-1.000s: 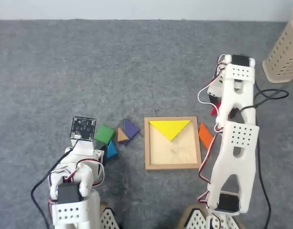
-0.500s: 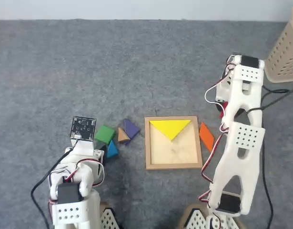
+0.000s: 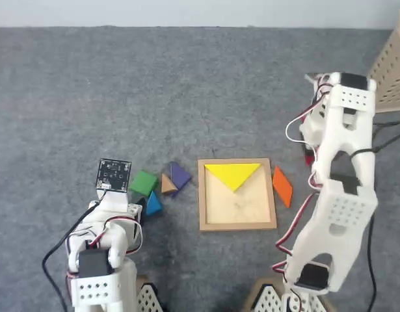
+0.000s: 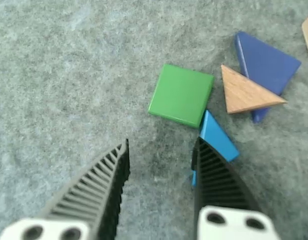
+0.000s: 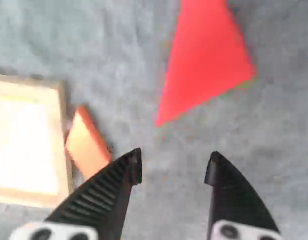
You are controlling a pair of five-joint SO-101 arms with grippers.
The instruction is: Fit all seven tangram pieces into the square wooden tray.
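Note:
The square wooden tray (image 3: 201, 195) lies mid-table with a yellow triangle (image 3: 233, 173) in its far part. An orange parallelogram (image 3: 282, 186) rests just right of it, also seen as the orange piece (image 5: 86, 147) beside the tray corner (image 5: 28, 145). A red triangle (image 5: 204, 60) lies on the carpet beyond my open right gripper (image 5: 175, 152). Left of the tray sit a green square (image 4: 181, 95), a light blue triangle (image 4: 218, 140), a wood-coloured triangle (image 4: 244, 92) and a dark blue triangle (image 4: 266, 62). My left gripper (image 4: 161, 147) is open, one finger beside the light blue triangle.
A tan perforated block (image 3: 389, 71) stands at the far right edge, close to the right arm (image 3: 343, 130). Grey carpet covers the table, with open room across the far and left parts.
The right arm has swung to the right, away from the tray, uncovering the orange parallelogram. The left arm and all pieces but the red triangle stay put.

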